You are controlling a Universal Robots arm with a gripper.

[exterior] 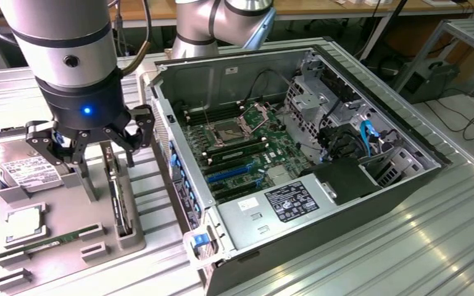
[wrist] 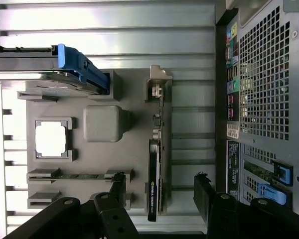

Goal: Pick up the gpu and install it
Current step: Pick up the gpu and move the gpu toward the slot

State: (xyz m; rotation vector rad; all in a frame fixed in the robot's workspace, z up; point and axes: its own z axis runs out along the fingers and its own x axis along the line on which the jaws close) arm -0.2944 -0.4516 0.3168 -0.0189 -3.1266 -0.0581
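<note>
Gpu (exterior: 119, 197) on edge in a holder (exterior: 134, 240) slot on the desk (exterior: 360, 259), just beside the case (exterior: 220, 80). Pincer (exterior: 101, 161) spread wide overhead, a finger to each side, apart from it. Probably light, stiff, fragile; best pinched across both flat faces near the top edge.

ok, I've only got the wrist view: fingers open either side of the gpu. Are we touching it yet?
Observer: No contact that I can see. In the exterior view the gripper hangs over the top edge of the gpu, which stands on edge in the grey holder.
Operator: Case ready?
Observer: The pc case lies on its side, panel off, motherboard exposed.
Operator: Slots?
Observer: The blue slots look empty.
</note>
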